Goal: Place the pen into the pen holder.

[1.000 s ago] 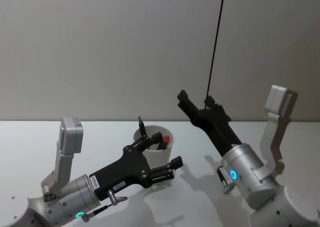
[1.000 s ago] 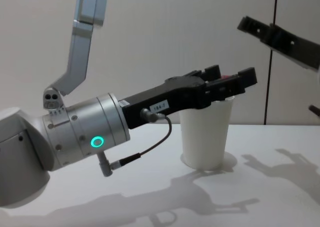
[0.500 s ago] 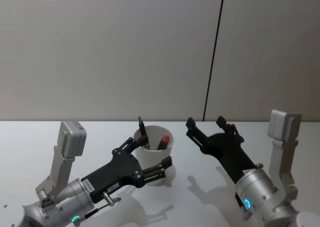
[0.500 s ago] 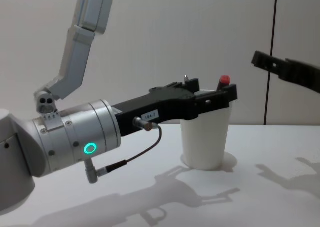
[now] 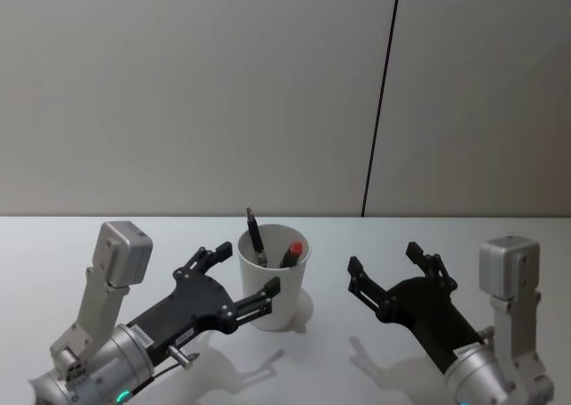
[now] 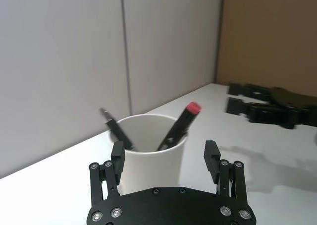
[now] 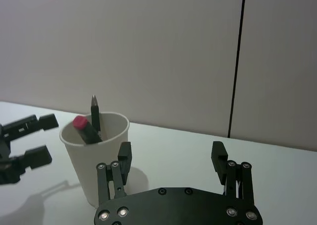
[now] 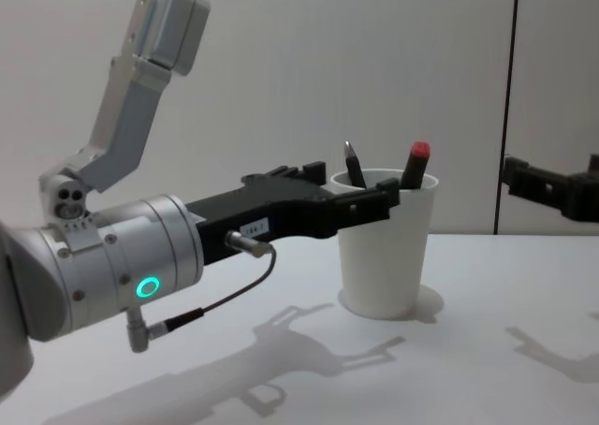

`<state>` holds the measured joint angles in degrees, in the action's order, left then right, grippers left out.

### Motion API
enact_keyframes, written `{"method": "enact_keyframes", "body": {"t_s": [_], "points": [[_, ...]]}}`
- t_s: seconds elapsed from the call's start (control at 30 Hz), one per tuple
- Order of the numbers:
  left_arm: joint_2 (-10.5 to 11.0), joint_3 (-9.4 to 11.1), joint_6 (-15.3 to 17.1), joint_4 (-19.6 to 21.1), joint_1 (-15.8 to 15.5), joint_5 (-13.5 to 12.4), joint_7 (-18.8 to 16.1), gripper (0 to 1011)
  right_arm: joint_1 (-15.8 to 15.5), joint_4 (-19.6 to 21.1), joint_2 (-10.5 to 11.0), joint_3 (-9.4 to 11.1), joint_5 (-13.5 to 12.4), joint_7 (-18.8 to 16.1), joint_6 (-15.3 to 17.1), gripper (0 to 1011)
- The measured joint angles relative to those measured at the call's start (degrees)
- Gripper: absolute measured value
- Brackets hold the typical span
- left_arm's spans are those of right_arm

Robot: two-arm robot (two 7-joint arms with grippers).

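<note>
While two pens [image 5: 257,241] lean inside the white cup [image 5: 273,289] on the tabletop [image 5: 357,334], the left end effector [image 5: 239,280] and right end effector [image 5: 393,264] flank it, spread wide and empty.

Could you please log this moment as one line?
red-capped pen: in paper cup | left gripper: open beside cup | right gripper: open, apart

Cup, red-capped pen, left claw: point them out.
Cup [image 8: 382,266]: chest view, side wall.
Red-capped pen [image 8: 418,152]: chest view, red cap.
Left claw [image 5: 241,278]: head view, midway between fingertips.
</note>
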<state>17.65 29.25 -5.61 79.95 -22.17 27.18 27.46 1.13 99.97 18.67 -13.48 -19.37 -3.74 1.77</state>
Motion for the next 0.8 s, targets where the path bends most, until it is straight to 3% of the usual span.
{"method": "enact_keyframes", "body": {"t_s": [0.27, 0.8], "points": [[1.0, -0.8, 1.5, 3.2, 2.1, -3.7, -6.4, 1003, -1.9, 1.2, 0.6, 0.6, 2.7, -0.1, 0.2, 1001], [2.9, -2.2, 4.4, 9.0, 5.9, -10.7, -18.3, 1003, -2.0, 1.3, 0.7, 0.6, 2.9, -0.1, 0.2, 1001]]}}
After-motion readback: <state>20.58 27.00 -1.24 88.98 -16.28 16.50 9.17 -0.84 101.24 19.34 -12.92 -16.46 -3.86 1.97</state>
